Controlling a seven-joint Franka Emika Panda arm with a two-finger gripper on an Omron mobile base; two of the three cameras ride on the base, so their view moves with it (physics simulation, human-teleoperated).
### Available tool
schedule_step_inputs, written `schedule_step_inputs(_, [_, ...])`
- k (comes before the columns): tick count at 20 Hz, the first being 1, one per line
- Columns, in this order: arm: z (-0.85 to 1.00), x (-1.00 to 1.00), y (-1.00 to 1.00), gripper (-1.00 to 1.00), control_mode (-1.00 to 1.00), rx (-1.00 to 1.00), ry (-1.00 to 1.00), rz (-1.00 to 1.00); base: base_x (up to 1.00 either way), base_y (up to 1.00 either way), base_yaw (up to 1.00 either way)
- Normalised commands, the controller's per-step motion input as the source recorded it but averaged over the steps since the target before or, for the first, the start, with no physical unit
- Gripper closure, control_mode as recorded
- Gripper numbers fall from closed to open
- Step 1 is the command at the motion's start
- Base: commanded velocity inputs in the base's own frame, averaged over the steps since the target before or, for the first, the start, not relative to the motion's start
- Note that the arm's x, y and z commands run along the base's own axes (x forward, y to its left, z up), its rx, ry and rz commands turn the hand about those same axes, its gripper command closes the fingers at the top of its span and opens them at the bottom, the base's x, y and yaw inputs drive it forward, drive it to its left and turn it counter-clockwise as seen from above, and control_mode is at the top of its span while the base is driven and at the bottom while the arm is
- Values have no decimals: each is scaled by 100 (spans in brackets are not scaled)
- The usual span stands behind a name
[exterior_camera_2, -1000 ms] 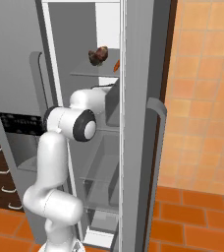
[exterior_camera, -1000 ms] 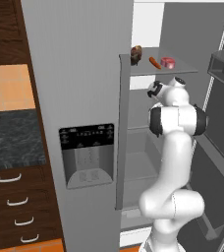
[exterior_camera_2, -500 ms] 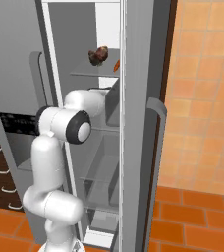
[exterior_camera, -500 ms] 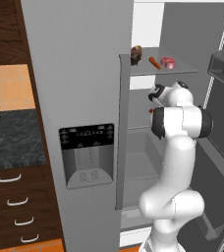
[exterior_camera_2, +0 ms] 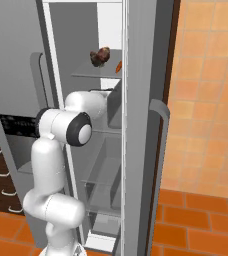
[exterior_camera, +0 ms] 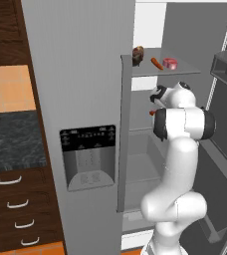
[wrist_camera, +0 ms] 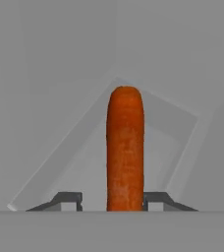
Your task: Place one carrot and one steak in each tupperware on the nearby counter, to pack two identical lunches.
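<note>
Inside the open fridge (exterior_camera: 150, 164), below its upper shelf (exterior_camera: 182, 69), my pincer (wrist_camera: 112, 199) straddles a carrot (wrist_camera: 125, 147), fingertips (wrist_camera: 67, 199) just beside its flanks; whether they grip yet, I cannot tell. Above, the shelf bears both steaks and another carrot (exterior_camera: 157, 63).
</note>
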Motion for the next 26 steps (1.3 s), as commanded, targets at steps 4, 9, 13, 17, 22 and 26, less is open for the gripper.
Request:
schedule_step_inputs(4, [-1,-9,0,100,-100,0,3,0,0,0,0])
schedule_step_inputs(9, [23,-51,10,100,-100,0,0,-1,0,0,0])
schedule_step_inputs(13, [97,-100,41,100,-100,0,0,-9,0,0,0])
schedule_step_inputs(17, [89,-100,53,100,-100,-3,11,-15,0,0,0])
schedule_step_inputs(22, [48,-100,49,100,-100,-8,9,-15,0,0,0])
schedule_step_inputs(26, [7,-100,53,100,-100,-7,5,-13,0,0,0])
